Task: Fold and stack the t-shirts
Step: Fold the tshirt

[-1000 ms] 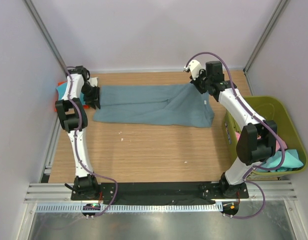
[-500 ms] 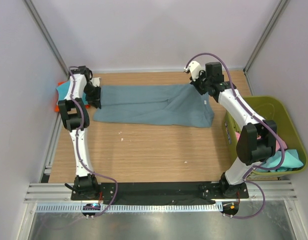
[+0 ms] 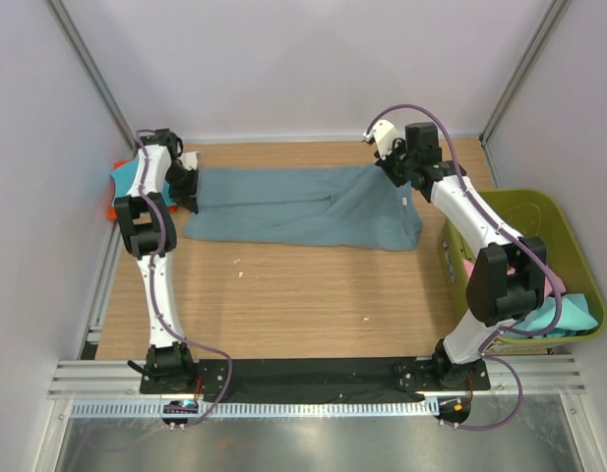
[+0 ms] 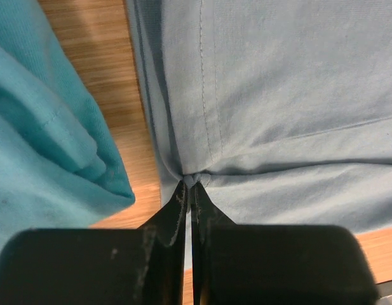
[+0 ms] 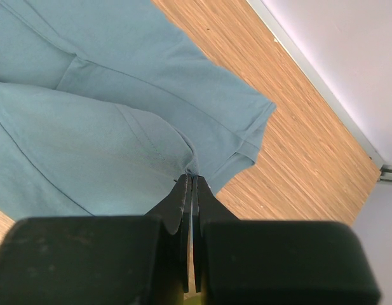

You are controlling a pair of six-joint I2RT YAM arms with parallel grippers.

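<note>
- Holding now: the left gripper (image 4: 189, 189) is pinched tight on a small pucker at the left edge of the grey shirt (image 3: 293, 206). The right gripper (image 5: 190, 181) is pinched tight on a tuck at the shirt's right end. The shirt lies spread across the far half of the table (image 3: 283, 295), between the two.
- Both bites are thin, at the fingertips only. Lift fast and you could pull the cloth out of one pinch; that end would drop and the fold would go crooked.
- The left pinch seems to hold more than one layer, but you cannot tell how many. If you have only the top layer, the shirt will peel open instead of folding.
- The turquoise shirt (image 4: 43, 127) sits just beside the left jaws, not touching them. Sweep left or low and you may drag it along.
- The basket (image 3: 527, 197) stands near the shirt's right end. Swing the right arm wide and hanging cloth could snag its rim.
- Move the arms unevenly and the span either goes taut, straining the weaker pinch, or sags and bunches.
</note>
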